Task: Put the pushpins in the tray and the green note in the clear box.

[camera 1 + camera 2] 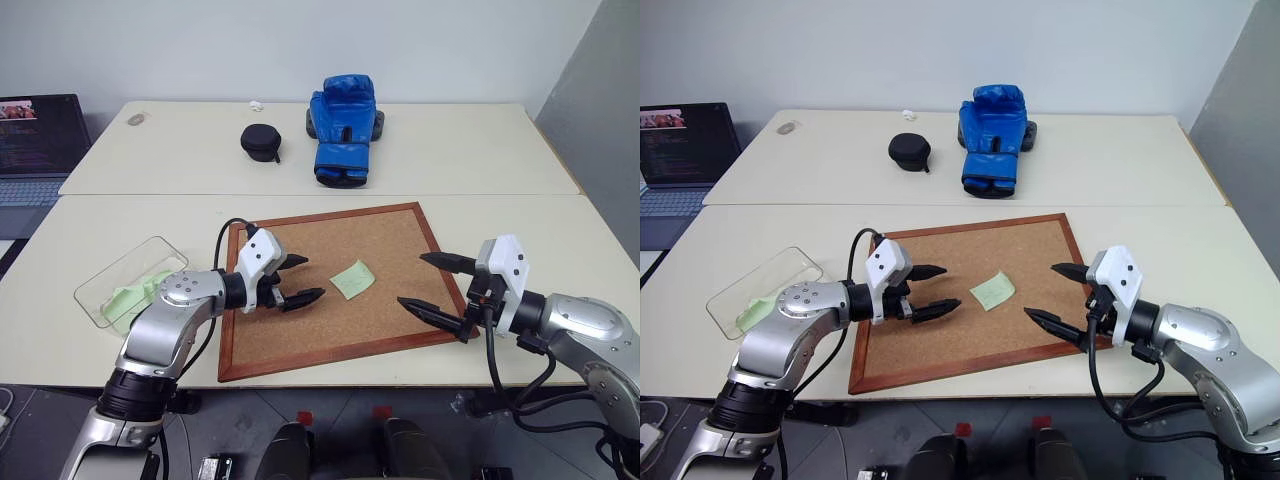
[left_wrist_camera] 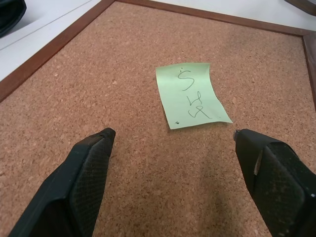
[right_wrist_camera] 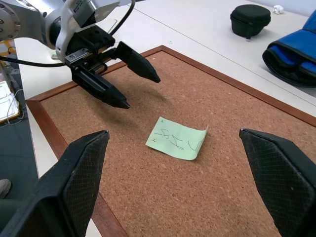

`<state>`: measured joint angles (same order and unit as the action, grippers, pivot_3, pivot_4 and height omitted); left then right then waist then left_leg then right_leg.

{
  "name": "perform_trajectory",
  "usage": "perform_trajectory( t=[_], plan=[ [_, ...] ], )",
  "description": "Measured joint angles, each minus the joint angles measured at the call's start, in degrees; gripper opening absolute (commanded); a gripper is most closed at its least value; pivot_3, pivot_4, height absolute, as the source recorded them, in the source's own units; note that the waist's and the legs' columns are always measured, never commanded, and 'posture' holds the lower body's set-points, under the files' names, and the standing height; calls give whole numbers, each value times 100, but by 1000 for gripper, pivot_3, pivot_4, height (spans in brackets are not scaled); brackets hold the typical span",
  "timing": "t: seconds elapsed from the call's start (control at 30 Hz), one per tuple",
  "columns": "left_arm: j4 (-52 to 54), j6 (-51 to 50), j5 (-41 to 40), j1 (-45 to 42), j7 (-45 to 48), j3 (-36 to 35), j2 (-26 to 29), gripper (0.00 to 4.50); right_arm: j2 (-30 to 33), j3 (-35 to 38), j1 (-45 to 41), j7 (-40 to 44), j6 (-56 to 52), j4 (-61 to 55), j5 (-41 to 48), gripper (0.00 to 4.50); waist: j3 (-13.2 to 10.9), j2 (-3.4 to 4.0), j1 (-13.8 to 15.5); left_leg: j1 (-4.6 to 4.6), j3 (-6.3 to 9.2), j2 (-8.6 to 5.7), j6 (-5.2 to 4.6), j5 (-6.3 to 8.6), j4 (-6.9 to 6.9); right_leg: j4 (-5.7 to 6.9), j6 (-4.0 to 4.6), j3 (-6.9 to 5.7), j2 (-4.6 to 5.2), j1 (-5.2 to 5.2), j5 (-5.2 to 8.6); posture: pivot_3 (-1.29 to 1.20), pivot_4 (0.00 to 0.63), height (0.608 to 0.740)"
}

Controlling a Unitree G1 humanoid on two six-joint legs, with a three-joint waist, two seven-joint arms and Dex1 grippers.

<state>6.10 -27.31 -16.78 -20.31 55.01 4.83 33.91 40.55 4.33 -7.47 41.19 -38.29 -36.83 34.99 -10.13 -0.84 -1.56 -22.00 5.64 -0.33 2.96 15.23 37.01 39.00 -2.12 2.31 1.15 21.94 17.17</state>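
Note:
The green note point(image 1: 352, 279) lies flat on the corkboard point(image 1: 300, 335), with pen marks on its face point(image 2: 191, 96). My left gripper point(image 1: 312, 277) hovers open over the board just left of the note, pointing at it. My right gripper point(image 1: 411, 278) is open near the board's right edge, pointing at the note from the other side point(image 3: 177, 138). Neither touches the note and both are empty. The clear box point(image 1: 105, 285) sits on the table left of the board. The pushpins and the tray are out of view.
A crumpled pale-green paper wad point(image 1: 135, 297) lies inside the clear box. On the far table are a blue boxing glove point(image 1: 343, 125) and a small black case point(image 1: 262, 142). A laptop point(image 1: 35, 140) stands at the far left.

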Motion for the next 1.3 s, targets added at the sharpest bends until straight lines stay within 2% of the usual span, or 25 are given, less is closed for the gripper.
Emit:
perform_trajectory(
  t=[0.2, 0.47, 0.8, 0.93, 1.3],
  plan=[
    [-707, 1095, 356, -430, 584, 473, 21, 4111, -18, 7, 1, -11, 62, 181, -41, 4486, 0, -1, 8, -1, -12, -3, 0, 0, 0, 1, 0, -5, 0, 0, 0, 0, 150, 740],
    [-2612, 2920, 1009, -1322, 1267, 1043, -324, 4111, -77, 64, 262, -177, 156, 159, -104, 4486, -1, -2, -11, -3, -18, -9, 0, 0, 1, 2, 1, -2, -4, 2, 0, 0, 150, 740],
    [-4437, 3961, 1258, -2235, 1837, 1160, -866, 4111, -101, 244, 529, -446, 156, -74, -102, 4486, -2, -4, -18, -3, -17, -14, -1, 0, 4, 6, 0, -5, -12, 2, 0, 0, 150, 740],
    [-4852, 4181, 1274, -2406, 2043, 1160, -960, 3550, -106, 302, 595, -529, 145, -124, -97, 4500, -1, -4, -18, -2, -15, -13, -1, 0, 4, 7, 0, -4, -11, 0, 0, 0, 150, 740],
    [-5394, 4282, 1280, -2661, 2423, 1159, -1131, 1408, -107, 346, 592, -708, 85, -182, -35, 4500, -1, -4, -20, 2, -15, -14, -2, 0, 6, 7, 0, -5, -11, -5, -1, 0, 150, 740]
  ],
)
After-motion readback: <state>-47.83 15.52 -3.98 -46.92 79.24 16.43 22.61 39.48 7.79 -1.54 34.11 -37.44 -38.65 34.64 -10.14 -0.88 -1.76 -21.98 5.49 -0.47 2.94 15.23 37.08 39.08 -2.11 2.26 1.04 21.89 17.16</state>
